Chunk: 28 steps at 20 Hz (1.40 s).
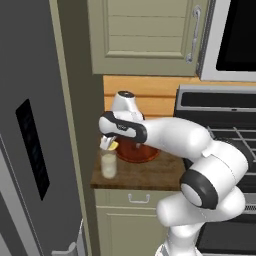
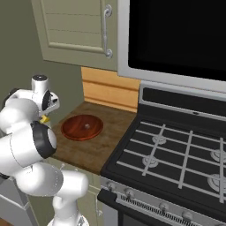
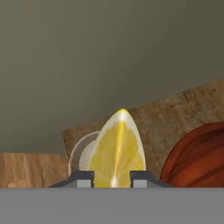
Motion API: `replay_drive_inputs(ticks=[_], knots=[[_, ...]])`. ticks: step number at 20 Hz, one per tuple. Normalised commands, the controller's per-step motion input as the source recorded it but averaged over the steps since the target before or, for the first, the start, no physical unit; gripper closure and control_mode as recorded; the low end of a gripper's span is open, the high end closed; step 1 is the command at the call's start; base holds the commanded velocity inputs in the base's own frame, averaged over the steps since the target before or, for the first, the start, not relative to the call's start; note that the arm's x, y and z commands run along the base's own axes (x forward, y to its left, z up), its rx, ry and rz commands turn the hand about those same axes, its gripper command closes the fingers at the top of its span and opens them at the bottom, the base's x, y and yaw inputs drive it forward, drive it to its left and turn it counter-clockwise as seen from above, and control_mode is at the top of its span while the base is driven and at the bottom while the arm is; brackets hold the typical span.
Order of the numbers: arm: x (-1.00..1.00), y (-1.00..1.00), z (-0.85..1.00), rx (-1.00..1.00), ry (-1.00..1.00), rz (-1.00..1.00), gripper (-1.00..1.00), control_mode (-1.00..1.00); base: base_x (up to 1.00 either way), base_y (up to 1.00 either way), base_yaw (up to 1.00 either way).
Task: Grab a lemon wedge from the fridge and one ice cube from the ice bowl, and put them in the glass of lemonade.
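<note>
My gripper [image 1: 108, 144] is shut on the lemon wedge [image 1: 114, 146], a bright yellow piece held just above the glass of lemonade [image 1: 108, 164] on the wooden counter. In the hand view the lemon wedge [image 3: 117, 151] sits between my gripper's [image 3: 112, 179] two fingertips, with the glass rim [image 3: 78, 151] showing behind and below it. The dark reddish-brown ice bowl [image 1: 137, 152] stands right of the glass; from the right base view the ice bowl [image 2: 82, 127] holds one small pale ice cube [image 2: 87, 126]. The grey fridge [image 1: 30, 150] stands at the left with its door shut.
A stove [image 2: 176, 150] with black grates borders the counter on the right, a microwave [image 2: 176, 35] above it. Beige wall cabinets [image 1: 145, 35] hang over the small wooden counter [image 1: 145, 175]. A tall beige panel [image 1: 75, 125] separates fridge and counter.
</note>
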Motion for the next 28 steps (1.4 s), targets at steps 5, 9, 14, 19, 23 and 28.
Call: replay_drive_inputs(ticks=[5, 9, 14, 19, 23, 28], knots=[[-0.03, 0.09, -0.04, 0.0, -0.04, 0.0, 1.0, -1.0, 0.0, 0.0, 0.0], [-0.15, 0.0, 0.0, 0.0, -0.04, 0.0, 1.0, -1.0, 0.0, 0.0, 0.0], [-0.08, -0.02, 0.0, 0.0, -0.02, 0.0, 1.0, -1.0, 0.0, 0.0, 0.0], [-0.08, -0.02, -0.07, 0.0, -0.01, 0.0, 1.0, -1.0, 0.0, 0.0, 0.0], [0.0, -0.01, 0.0, 0.0, 0.0, 0.0, 1.0, -1.0, 0.0, 0.0, 0.0], [0.0, -0.04, 0.0, 0.0, 0.0, 0.0, 1.0, -1.0, 0.0, 0.0, 0.0]])
